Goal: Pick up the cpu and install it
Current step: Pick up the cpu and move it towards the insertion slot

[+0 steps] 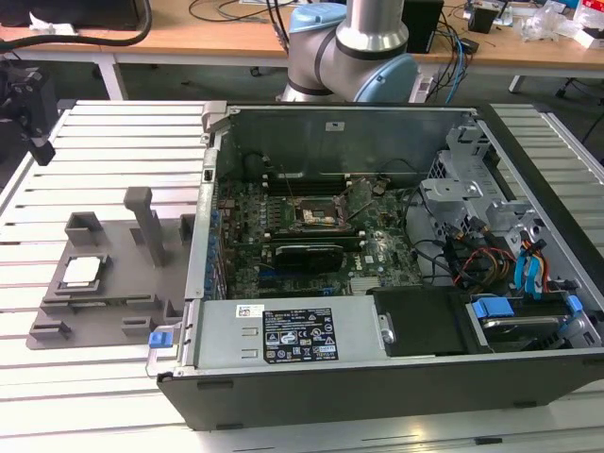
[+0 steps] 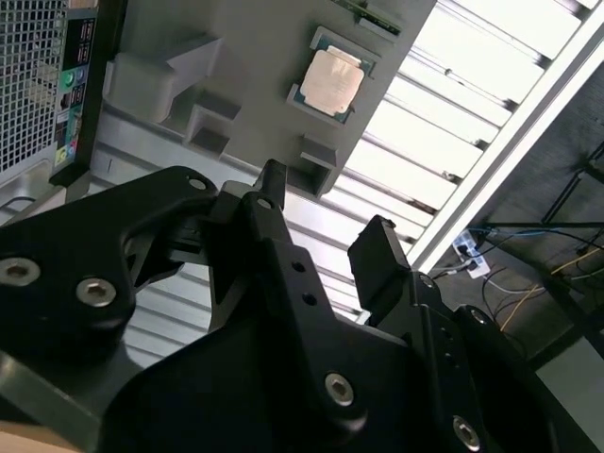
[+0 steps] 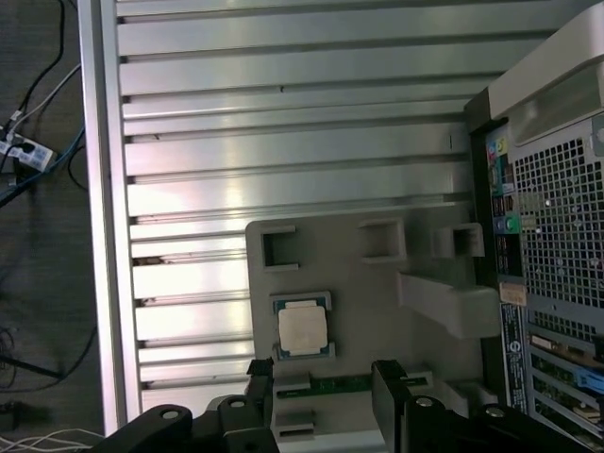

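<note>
The cpu [image 1: 80, 272], a small square chip with a silver top, lies flat in a recess of the grey plastic tray [image 1: 113, 311] at the exterior view's left. Both wrist views show it on the tray, cpu [image 2: 332, 80] and cpu [image 3: 303, 329]. My gripper [image 3: 326, 385] hangs well above the tray, open, with nothing between its black fingers [image 3: 261, 377]. The second wrist view shows the gripper [image 2: 326, 215] the same way. In the exterior view the gripper [image 1: 38, 137] sits high at the far left. The black socket [image 1: 316, 215] lies on the motherboard inside the open computer case.
The open computer case [image 1: 217, 123] stands just beside the tray, with cables, a drive cage and a power supply inside. Upright posts [image 1: 143, 222] rise from the tray. The slatted metal table [image 1: 104, 142] ends at the exterior view's left edge; cables lie on the floor beyond.
</note>
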Controlling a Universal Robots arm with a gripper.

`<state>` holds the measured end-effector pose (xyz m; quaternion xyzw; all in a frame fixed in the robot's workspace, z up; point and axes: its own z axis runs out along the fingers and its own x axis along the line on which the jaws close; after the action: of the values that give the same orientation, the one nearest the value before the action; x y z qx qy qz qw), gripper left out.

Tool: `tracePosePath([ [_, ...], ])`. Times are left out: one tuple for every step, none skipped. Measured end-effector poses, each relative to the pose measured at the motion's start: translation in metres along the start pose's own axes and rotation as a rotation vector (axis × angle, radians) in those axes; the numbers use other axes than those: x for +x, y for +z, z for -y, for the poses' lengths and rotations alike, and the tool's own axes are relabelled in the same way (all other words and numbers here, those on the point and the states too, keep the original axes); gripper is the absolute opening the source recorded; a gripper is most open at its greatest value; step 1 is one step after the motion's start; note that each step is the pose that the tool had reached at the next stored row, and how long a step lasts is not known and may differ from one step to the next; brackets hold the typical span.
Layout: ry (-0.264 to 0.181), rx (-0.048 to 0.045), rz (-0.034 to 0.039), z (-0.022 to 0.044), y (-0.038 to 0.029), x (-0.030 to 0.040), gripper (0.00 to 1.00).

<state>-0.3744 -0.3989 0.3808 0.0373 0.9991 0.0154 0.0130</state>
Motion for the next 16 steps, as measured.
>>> tracePosePath([
  [0.000,0.0000,0.0000,0.0000,0.0008,0.0000,0.55],
  [0.000,0.0001,-0.0001,0.0000,0.0013,0.0000,0.55],
  [0.000,0.0000,-0.0001,0.0001,0.0018,0.0000,0.55],
  [0.000,0.0000,0.0001,0.0001,0.0027,0.0001,0.55],
  [0.000,-0.0001,0.0000,0.0001,0.0036,0.0001,0.55],
  [0.000,0.0000,0.0000,0.0001,0.0039,0.0001,0.55],
  [0.000,-0.0001,-0.0001,0.0001,0.0043,0.0001,0.55],
  [0.000,0.0000,0.0000,0.0002,0.0051,0.0001,0.55],
  [0.000,0.0000,0.0000,0.0002,0.0060,0.0002,0.55],
  [0.000,0.0000,0.0000,0.0002,0.0067,0.0002,0.55],
  [0.000,-0.0001,0.0000,0.0002,0.0074,0.0002,0.55],
  [0.000,0.0000,0.0000,0.0002,0.0081,0.0002,0.55],
  [0.000,0.0000,0.0000,0.0003,0.0092,0.0002,0.55],
  [0.000,-0.0001,0.0001,0.0003,0.0101,0.0003,0.55],
  [0.000,0.0000,0.0000,0.0003,0.0108,0.0003,0.55],
  [0.000,0.0000,0.0000,0.0003,0.0114,0.0003,0.55],
])
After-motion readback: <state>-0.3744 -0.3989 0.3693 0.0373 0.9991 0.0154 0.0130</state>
